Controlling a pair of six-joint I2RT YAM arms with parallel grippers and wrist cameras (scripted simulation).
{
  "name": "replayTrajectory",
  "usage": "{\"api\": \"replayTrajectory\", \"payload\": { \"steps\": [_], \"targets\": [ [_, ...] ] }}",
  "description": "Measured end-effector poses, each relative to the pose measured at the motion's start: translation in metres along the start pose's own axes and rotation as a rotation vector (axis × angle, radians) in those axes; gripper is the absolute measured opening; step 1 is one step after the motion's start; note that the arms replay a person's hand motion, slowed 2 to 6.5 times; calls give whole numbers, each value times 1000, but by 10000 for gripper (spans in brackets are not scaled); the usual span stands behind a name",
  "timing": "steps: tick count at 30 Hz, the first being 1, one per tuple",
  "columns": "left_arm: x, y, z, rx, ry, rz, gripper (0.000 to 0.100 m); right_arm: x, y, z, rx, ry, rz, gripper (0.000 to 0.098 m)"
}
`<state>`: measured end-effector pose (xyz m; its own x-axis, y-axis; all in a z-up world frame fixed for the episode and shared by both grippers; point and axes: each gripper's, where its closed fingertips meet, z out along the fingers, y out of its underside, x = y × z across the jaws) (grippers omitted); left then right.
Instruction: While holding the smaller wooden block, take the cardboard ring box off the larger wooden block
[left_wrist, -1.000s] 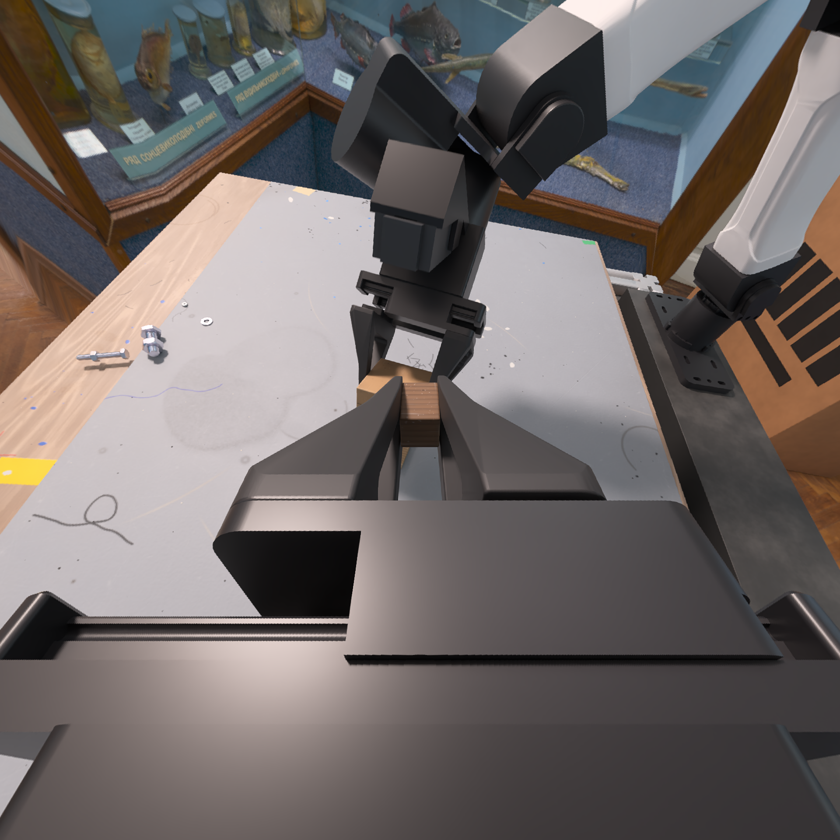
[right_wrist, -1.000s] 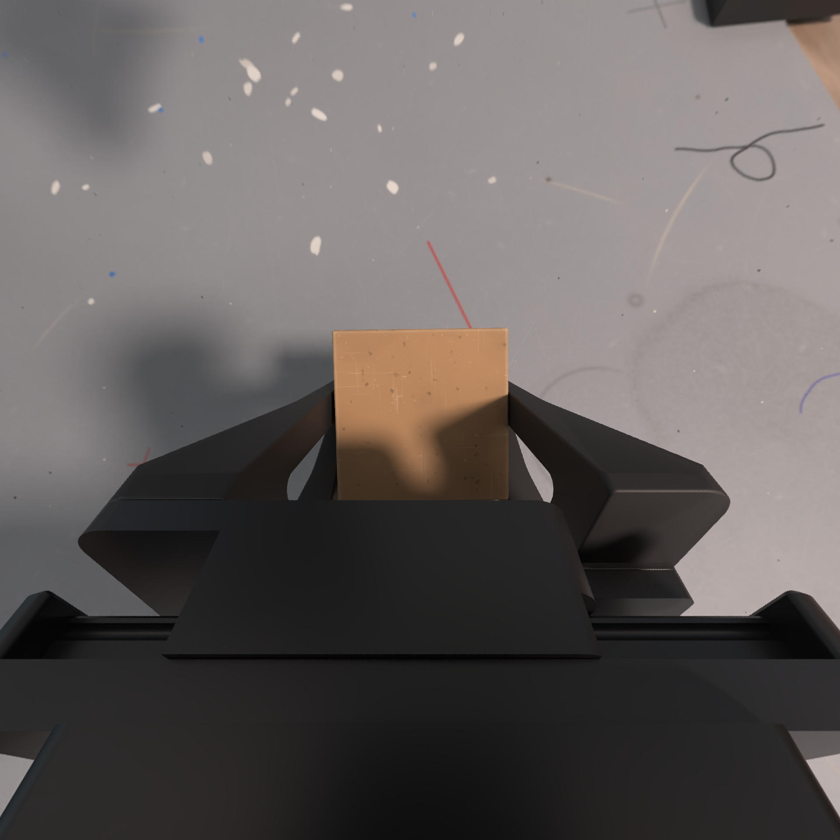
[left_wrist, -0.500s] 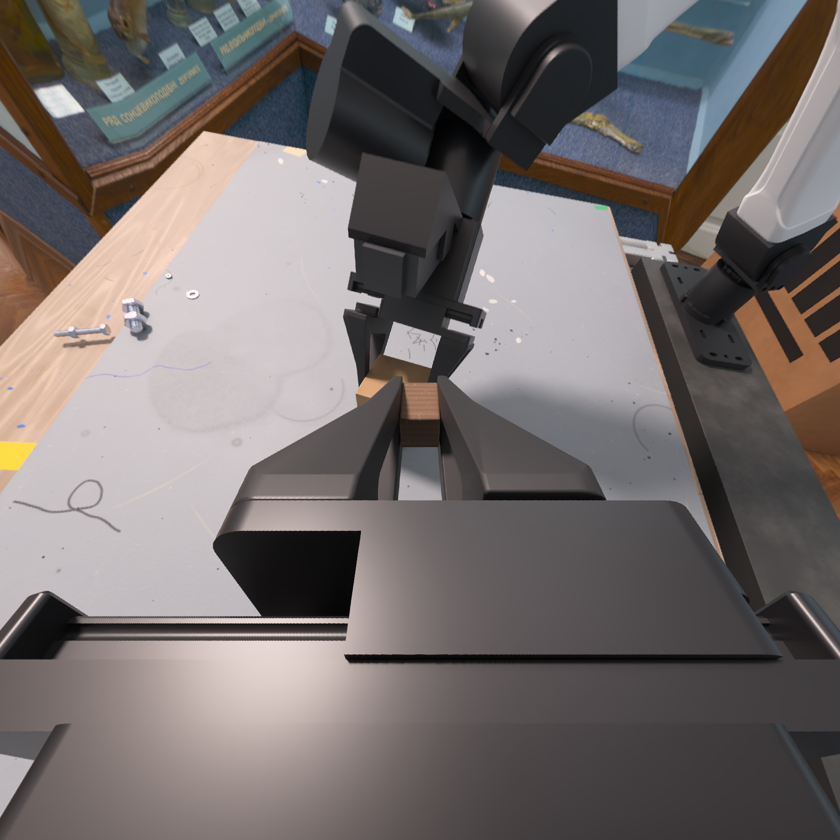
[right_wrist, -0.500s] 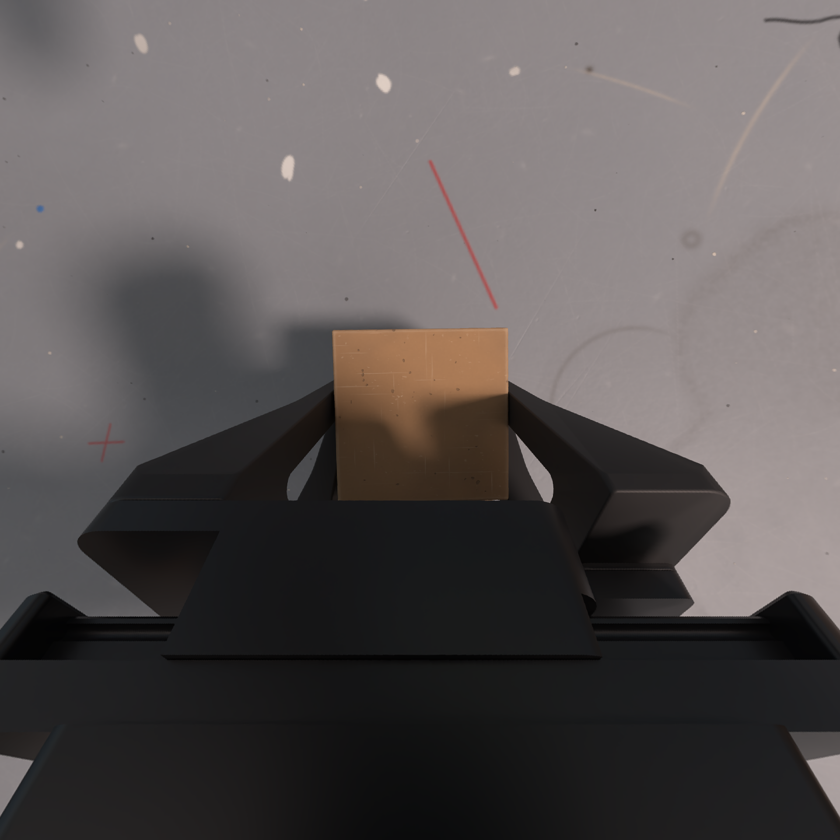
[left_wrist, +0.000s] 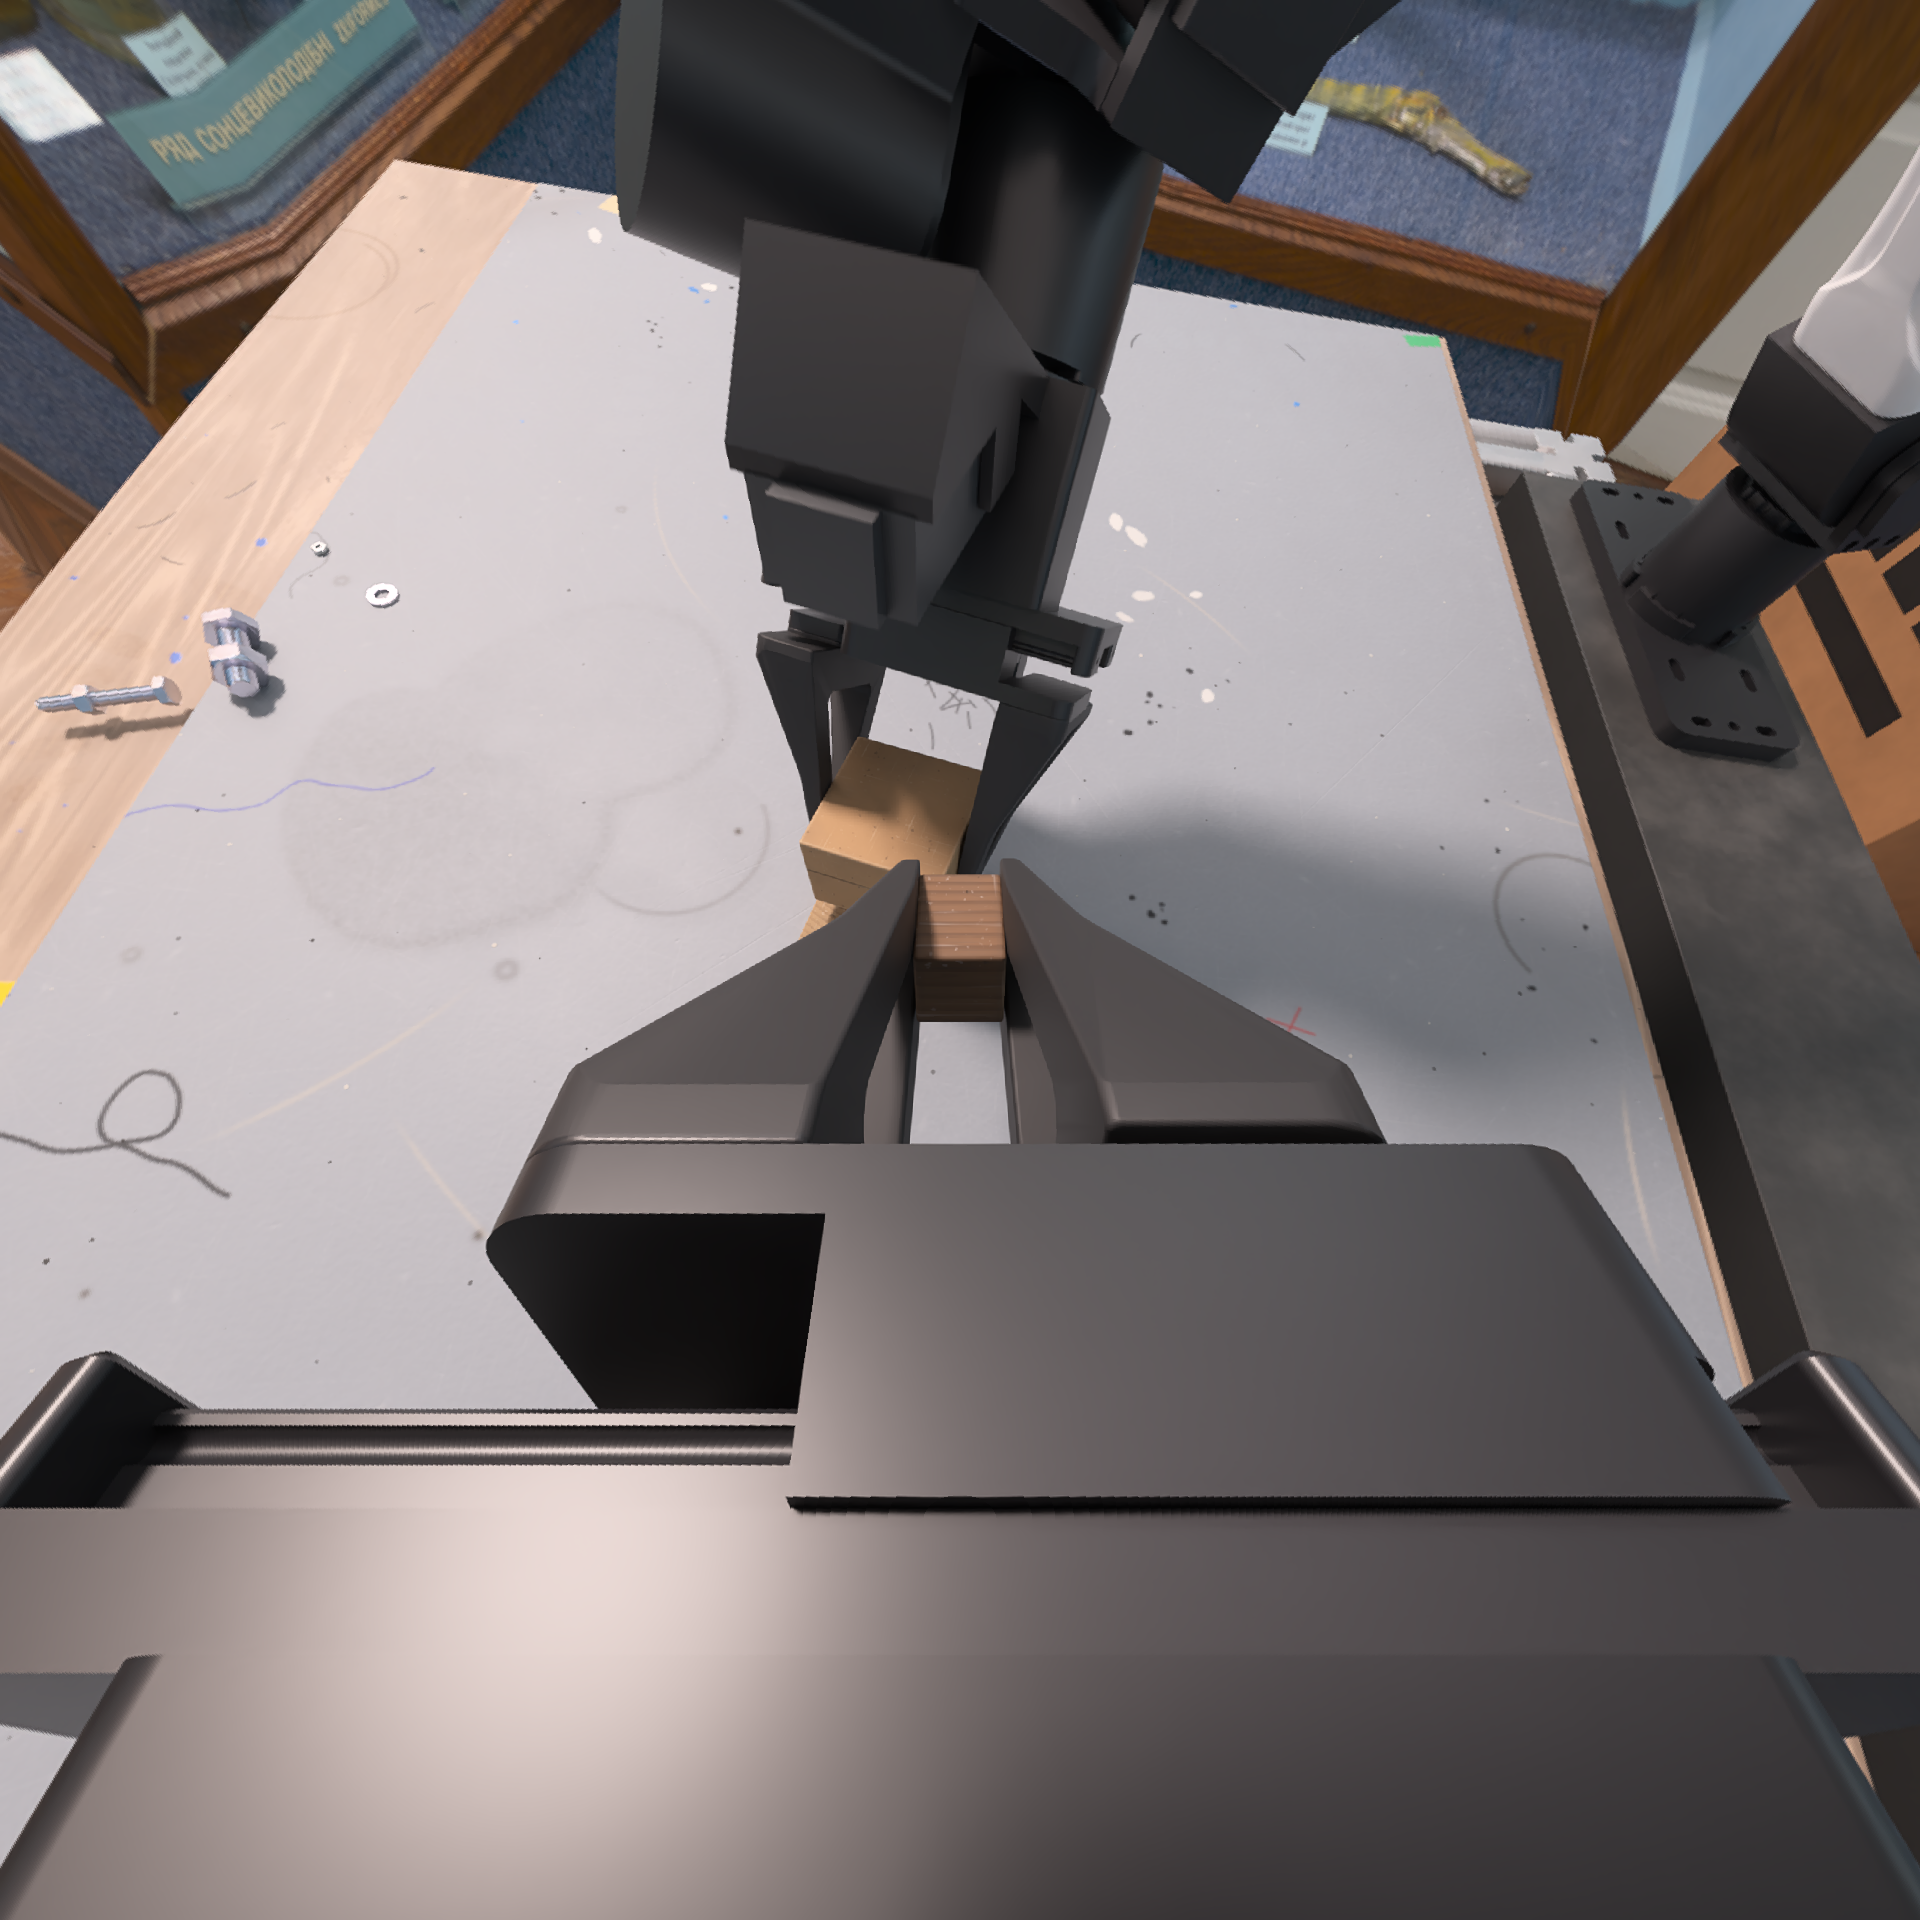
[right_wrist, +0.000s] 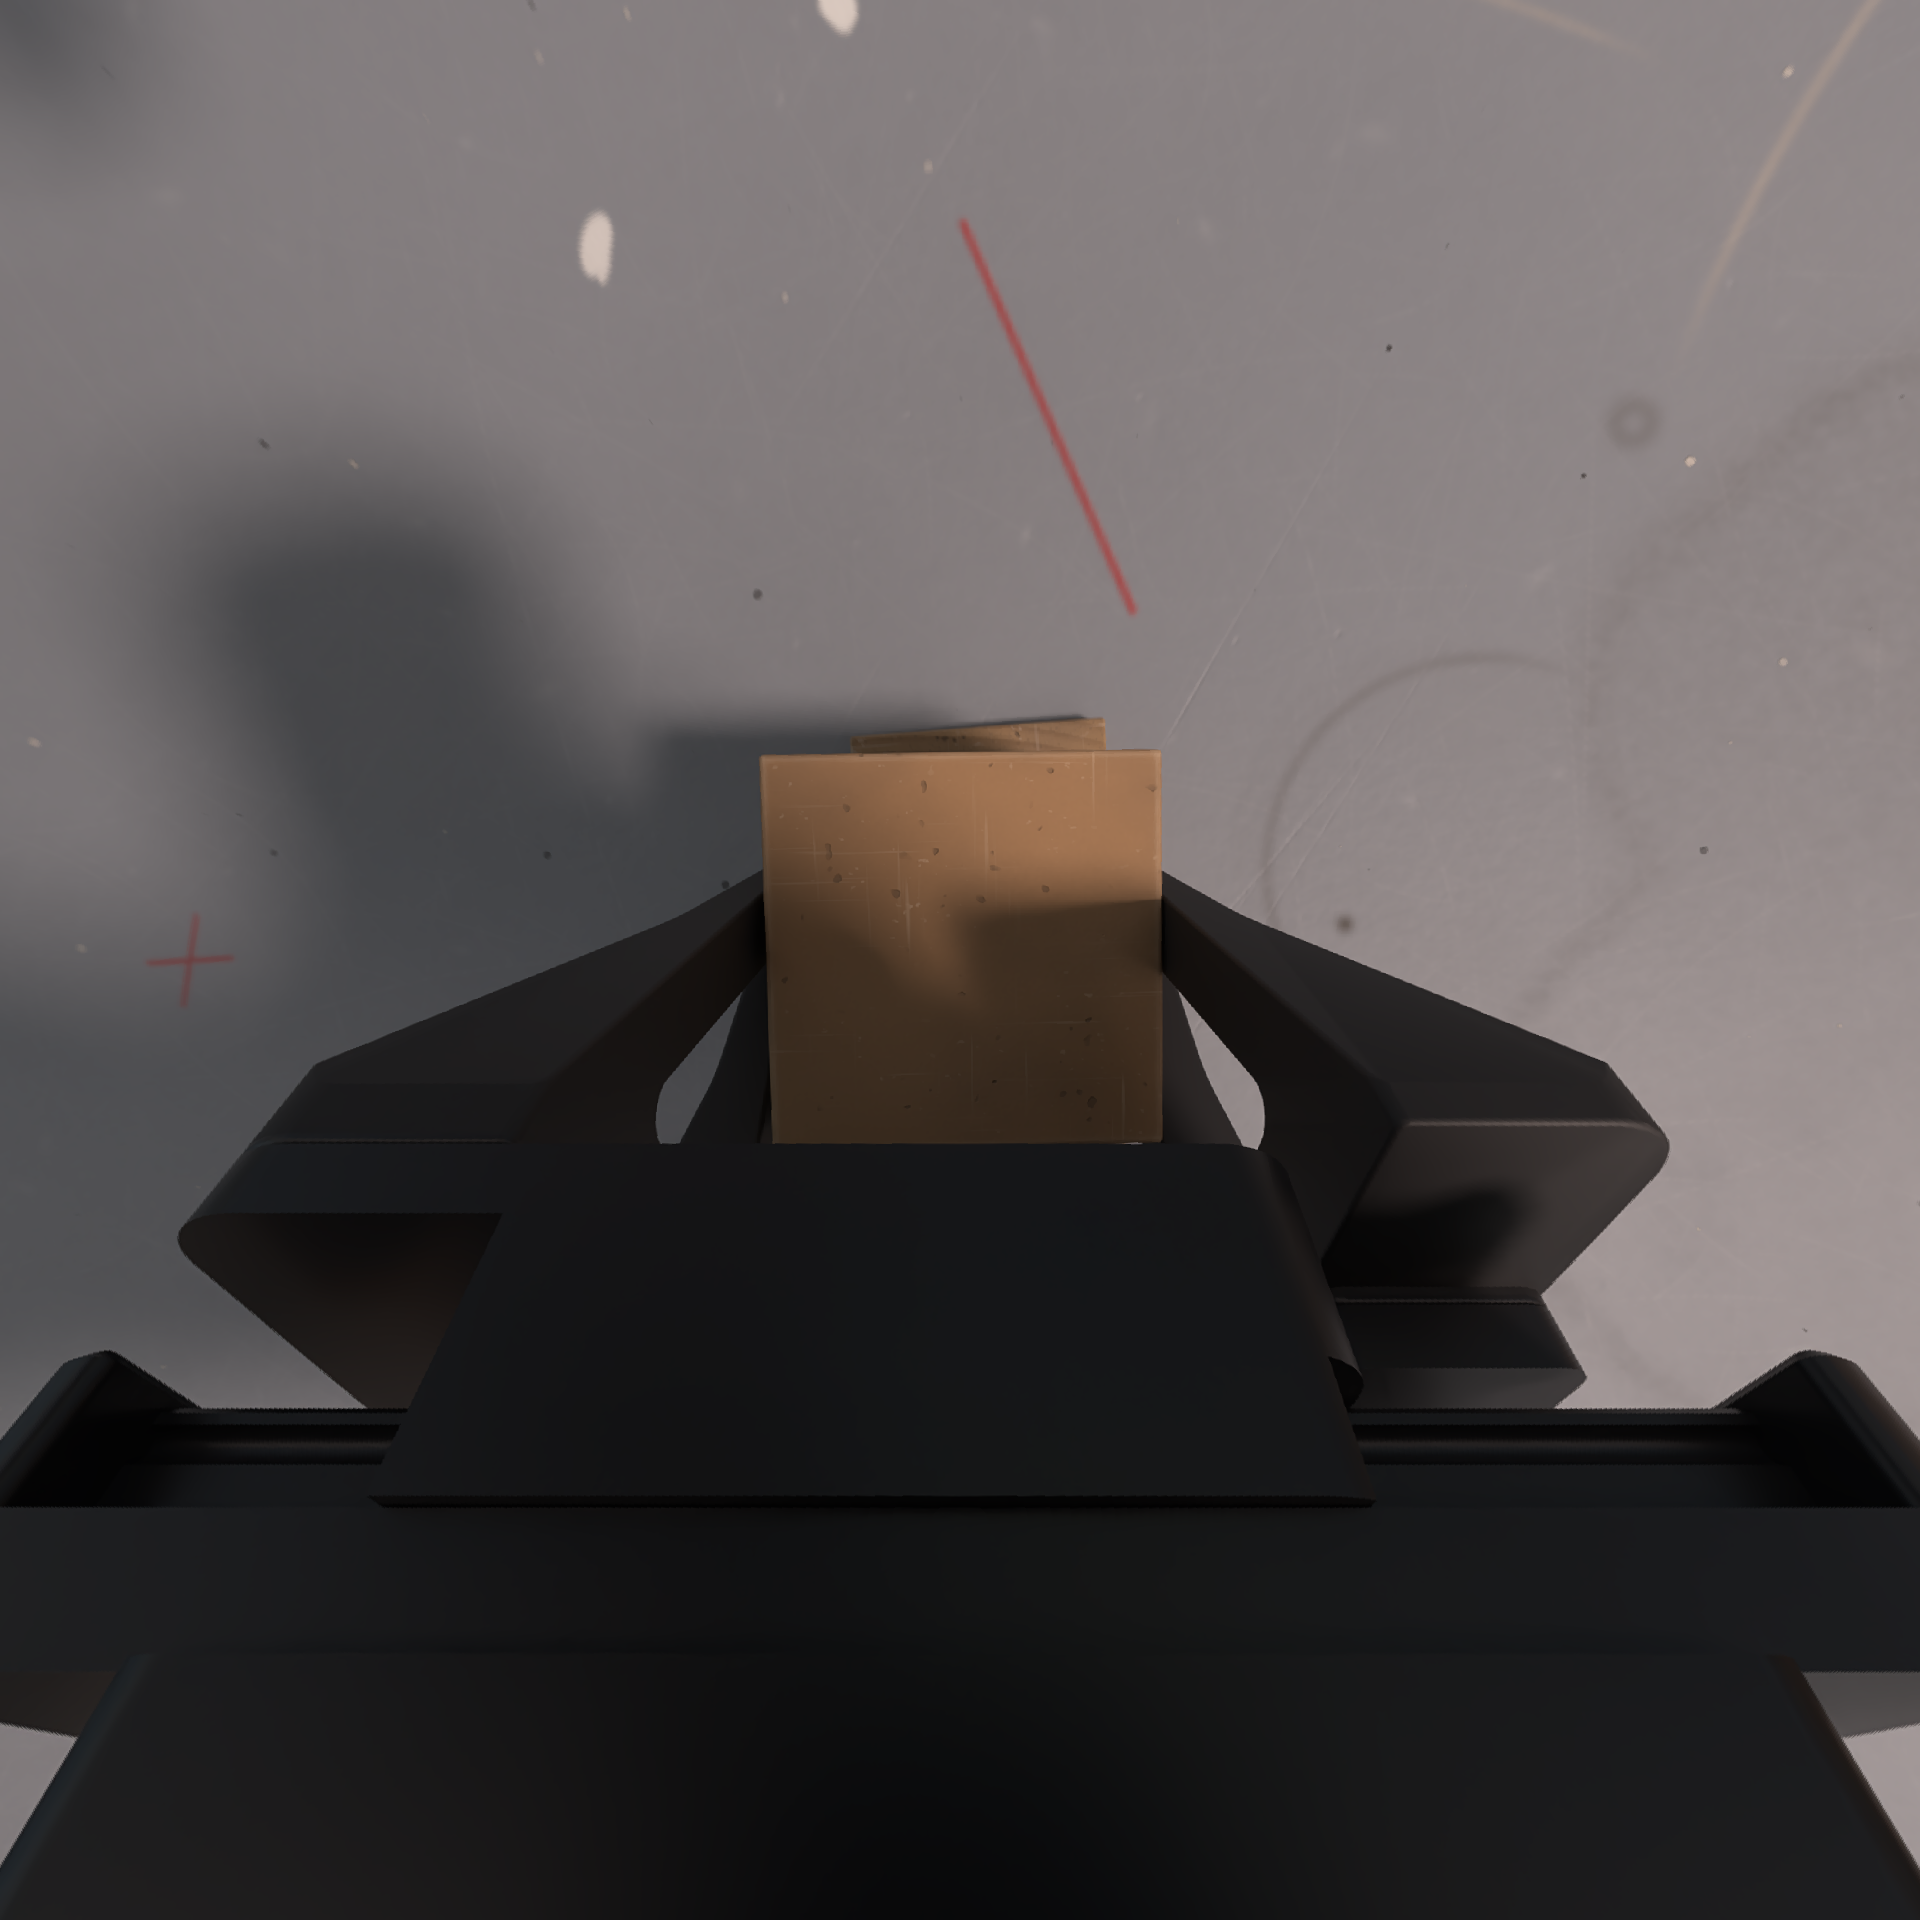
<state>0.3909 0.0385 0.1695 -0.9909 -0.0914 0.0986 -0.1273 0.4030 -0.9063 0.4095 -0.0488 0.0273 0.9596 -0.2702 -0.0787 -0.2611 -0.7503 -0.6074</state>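
Right pincer gripping the cardboard ring box (right_wrist: 961, 935), left pincer holds the smaller wooden block (left_wrist: 958, 940).

Larger wooden block (right_wrist: 977, 737) mostly hidden under cardboard ring box (right_wrist: 961, 935), right arm (left_wrist: 935, 156) cut off by top edge

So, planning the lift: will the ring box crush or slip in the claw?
Probably neither. The ring box has flat, matte cardboard sides squarely between the right claw, so slip looks unlikely. It shows no denting, though cardboard may give if squeezed harder.
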Motion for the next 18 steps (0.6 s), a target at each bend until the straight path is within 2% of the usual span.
{"api": "replayTrajectory", "payload": {
  "steps": [9,18],
  "targets": [
    [0,0,0,-6,-7,7,124,1,5,9,-94,66,-77,504],
    [0,-1,-2,-12,-14,14,124,-1,2,9,-129,93,-118,503]
  ]
}}
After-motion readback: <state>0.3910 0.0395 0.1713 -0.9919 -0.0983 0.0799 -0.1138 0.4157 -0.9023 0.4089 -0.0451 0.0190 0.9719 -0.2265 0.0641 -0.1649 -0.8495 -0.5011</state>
